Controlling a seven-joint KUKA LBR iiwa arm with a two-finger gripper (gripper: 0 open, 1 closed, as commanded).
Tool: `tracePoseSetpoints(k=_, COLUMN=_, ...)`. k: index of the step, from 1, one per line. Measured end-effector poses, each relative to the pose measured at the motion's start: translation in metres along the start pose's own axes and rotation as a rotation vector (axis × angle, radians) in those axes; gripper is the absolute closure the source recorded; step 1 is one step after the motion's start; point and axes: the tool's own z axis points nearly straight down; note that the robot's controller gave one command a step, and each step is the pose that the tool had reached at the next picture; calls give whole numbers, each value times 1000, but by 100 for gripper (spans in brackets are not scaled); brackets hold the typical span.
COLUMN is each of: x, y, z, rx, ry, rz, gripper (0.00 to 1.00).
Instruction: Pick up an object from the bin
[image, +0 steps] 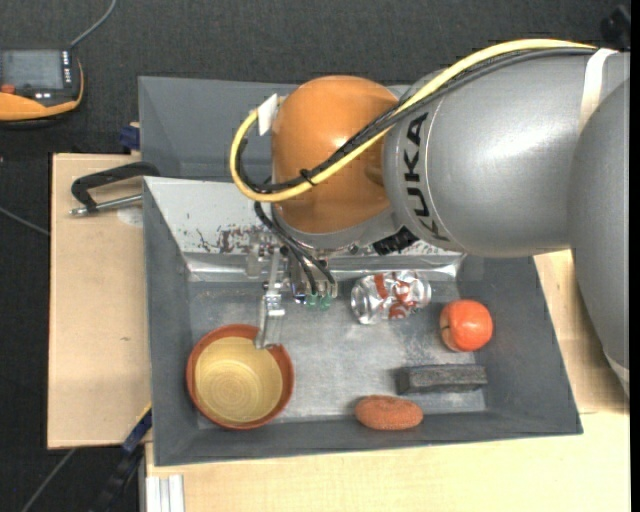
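End effector (269, 318) at the bowl's (238, 380) upper rim, lower left of the bin (340, 362); opening cannot be told; it should straddle the rim squarely before closing.

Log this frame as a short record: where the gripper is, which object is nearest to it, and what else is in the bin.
gripper position: gripper over the upper right rim of the wooden bowl
bowl location: lower left of the bin
held: nothing visibly held
contact with bowl: cannot tell
other contents: crushed can at centre; orange-red ball at right; dark block and brown oval lump at lower right
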Motion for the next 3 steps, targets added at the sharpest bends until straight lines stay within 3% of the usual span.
tracePoseSetpoints(k=1, x=-40, y=30, z=10, rx=-3, ry=-7, rz=-112, gripper=0)
tracePoseSetpoints(k=2, x=-31, y=12, z=-43, rx=-8, ry=-18, rz=-18, gripper=0)
tracePoseSetpoints(k=3, x=-46, y=8, z=26, rx=-9, ry=-14, rz=39, gripper=0)
